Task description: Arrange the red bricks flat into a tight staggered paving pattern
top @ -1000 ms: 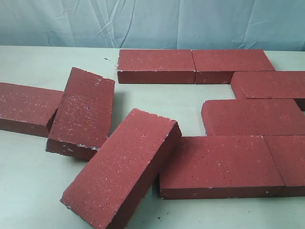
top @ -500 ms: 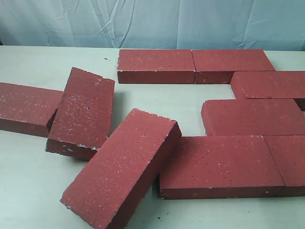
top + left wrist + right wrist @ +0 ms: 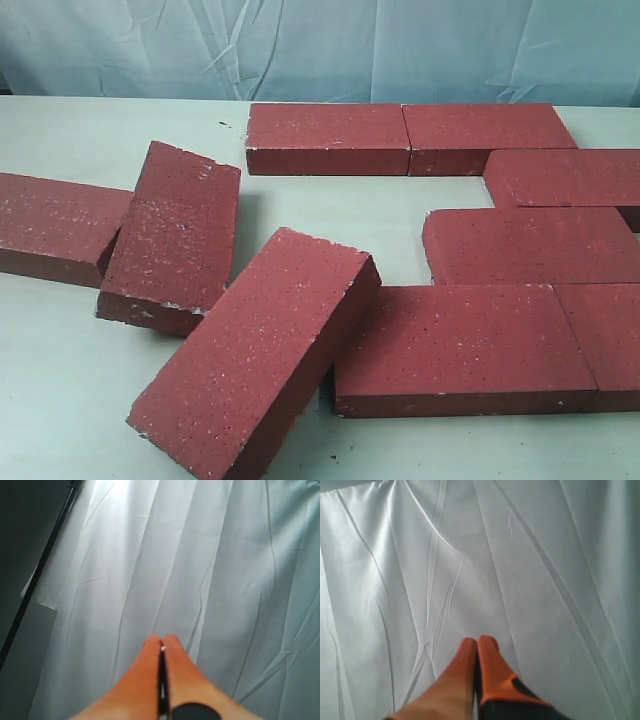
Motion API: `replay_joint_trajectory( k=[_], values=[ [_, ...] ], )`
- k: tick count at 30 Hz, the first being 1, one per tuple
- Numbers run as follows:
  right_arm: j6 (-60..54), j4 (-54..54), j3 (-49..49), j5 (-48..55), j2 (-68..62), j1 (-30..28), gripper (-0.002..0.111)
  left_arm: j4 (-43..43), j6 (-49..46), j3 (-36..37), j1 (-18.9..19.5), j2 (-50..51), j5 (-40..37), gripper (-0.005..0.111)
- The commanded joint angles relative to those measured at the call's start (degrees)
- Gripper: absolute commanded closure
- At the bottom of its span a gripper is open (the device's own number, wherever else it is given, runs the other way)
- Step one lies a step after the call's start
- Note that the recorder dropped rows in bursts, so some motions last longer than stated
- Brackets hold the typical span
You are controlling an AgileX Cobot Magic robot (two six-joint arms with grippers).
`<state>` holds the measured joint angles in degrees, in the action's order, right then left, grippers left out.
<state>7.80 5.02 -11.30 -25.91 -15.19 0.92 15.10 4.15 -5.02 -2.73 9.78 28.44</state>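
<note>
Found the red bricks [image 3: 465,345] on the pale table [image 3: 60,400]: six packed close at right, three skewed at left, one seemingly propped on its neighbour. Found left gripper [image 3: 161,642] and right gripper [image 3: 478,642] clenched, empty, facing a curtain [image 3: 225,555].

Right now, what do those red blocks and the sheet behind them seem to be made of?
The red bricks look like fired clay or tinted concrete: matte, grainy faces, white specks, chipped pale corners. The sheet looks like thin cloth, perhaps plastic film: pale, creased, hanging in soft folds.
</note>
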Motion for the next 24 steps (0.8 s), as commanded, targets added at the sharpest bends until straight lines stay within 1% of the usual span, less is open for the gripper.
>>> replay_joint_trajectory(
  k=[1, 3, 9, 14, 19, 21, 24],
  values=[
    [-0.14, -6.14, -5.05, 0.33, -8.10, -0.29, 0.109, -4.70, -0.28, -5.36, 0.30, 8.63, 0.06, 0.107],
    [-0.14, -9.42, -7.66, 2.54, -11.81, -0.29, 0.109, -7.32, -0.28, -7.72, 0.30, 12.65, -2.04, 0.107],
    [-0.14, -16.94, -15.74, 13.86, -23.84, -0.29, 0.109, -17.92, -0.28, -16.98, 0.30, 26.96, -11.30, 0.107],
    [-0.14, -19.51, -19.32, 17.61, -32.79, -0.29, 0.109, -24.03, -0.28, -23.76, 0.30, 38.95, -18.99, 0.107],
    [-0.24, -20.40, -23.99, 20.10, -42.84, 0.68, 0.109, -26.06, -0.28, -29.72, 0.30, 49.92, -26.68, 0.107],
    [-0.24, -22.22, -27.10, 24.89, -47.56, 2.30, 0.109, -26.98, -0.28, -31.99, 0.30, 54.40, -28.44, 0.107],
    [-0.24, -22.68, -32.17, 36.17, -54.30, 5.42, 0.109, -27.39, -0.28, -34.86, 0.30, 60.64, -31.73, 0.107]
  ],
)
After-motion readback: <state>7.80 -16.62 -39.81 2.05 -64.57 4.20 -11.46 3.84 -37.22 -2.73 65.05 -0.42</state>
